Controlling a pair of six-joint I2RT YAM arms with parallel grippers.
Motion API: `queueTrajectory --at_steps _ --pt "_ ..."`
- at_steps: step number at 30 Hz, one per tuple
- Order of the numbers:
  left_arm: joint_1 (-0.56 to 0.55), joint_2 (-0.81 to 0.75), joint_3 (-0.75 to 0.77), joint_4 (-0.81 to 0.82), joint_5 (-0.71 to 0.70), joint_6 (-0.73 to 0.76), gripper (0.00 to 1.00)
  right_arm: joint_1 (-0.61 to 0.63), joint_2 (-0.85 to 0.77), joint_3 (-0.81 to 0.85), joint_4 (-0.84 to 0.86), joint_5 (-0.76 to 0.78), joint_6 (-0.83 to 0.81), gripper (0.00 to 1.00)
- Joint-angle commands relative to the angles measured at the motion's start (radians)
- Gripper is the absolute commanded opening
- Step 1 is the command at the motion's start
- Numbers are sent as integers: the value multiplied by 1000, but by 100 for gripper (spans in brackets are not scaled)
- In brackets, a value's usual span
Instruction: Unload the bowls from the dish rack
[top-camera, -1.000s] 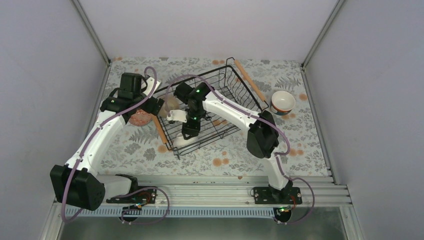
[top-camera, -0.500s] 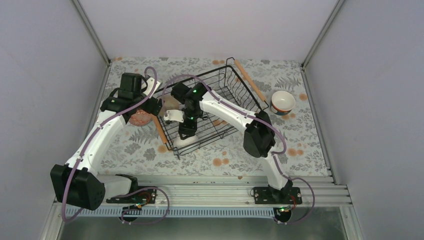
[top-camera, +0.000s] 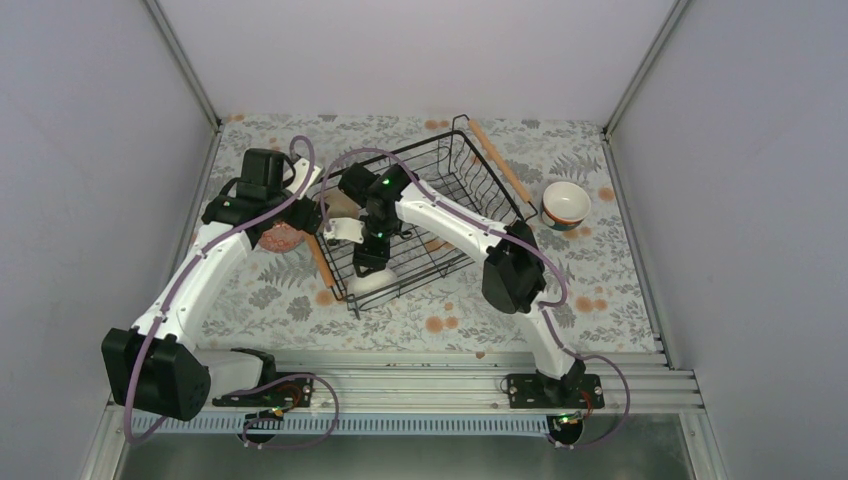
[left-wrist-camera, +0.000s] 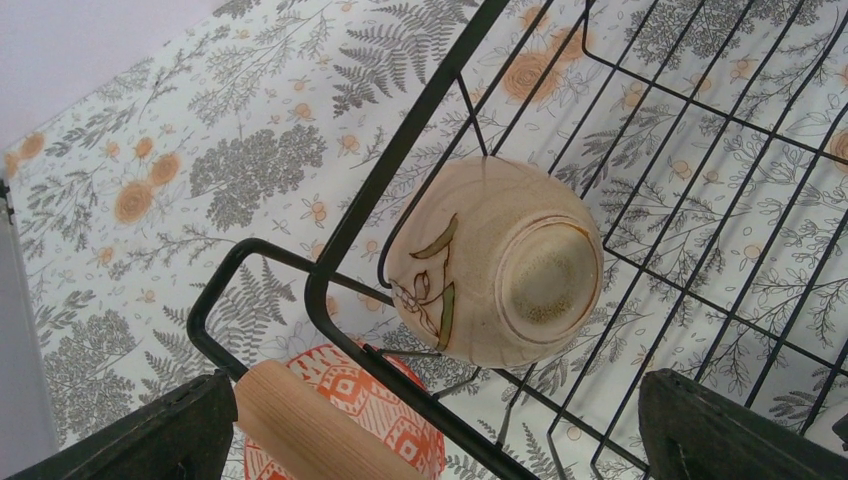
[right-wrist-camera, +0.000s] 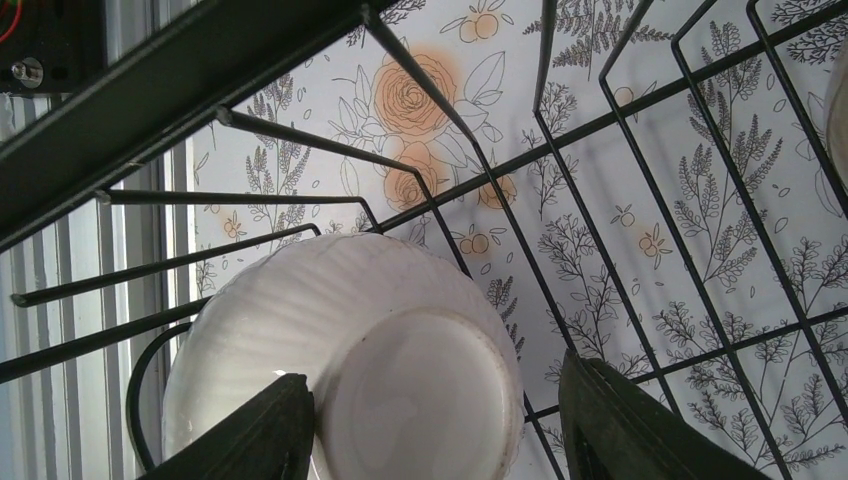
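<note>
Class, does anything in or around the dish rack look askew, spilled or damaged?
The dish rack sits skewed to the table edges. Inside, the beige bowl lies tipped near a corner and the white bowl is upside down. The orange bowl sits outside, beside a wooden handle. No spill or damage shows.

L arm (top-camera: 200, 268) & R arm (top-camera: 450, 222) extended, jaws apart.

The top camera looks down from behind; both wrist cameras peer closely into the dish rack (top-camera: 478, 185).
</note>
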Motion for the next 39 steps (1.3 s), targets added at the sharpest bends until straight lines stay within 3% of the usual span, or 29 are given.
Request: queueTrajectory --at_steps 1,23,39 --pt "7 -19 -11 8 23 -8 100 9 31 27 -2 61 -15 59" --pt "12 -30 -28 6 36 -6 100 -94 47 -35 64 132 -62 59" --pt "21 -37 -38 0 80 -3 100 -129 97 7 117 153 -79 59"
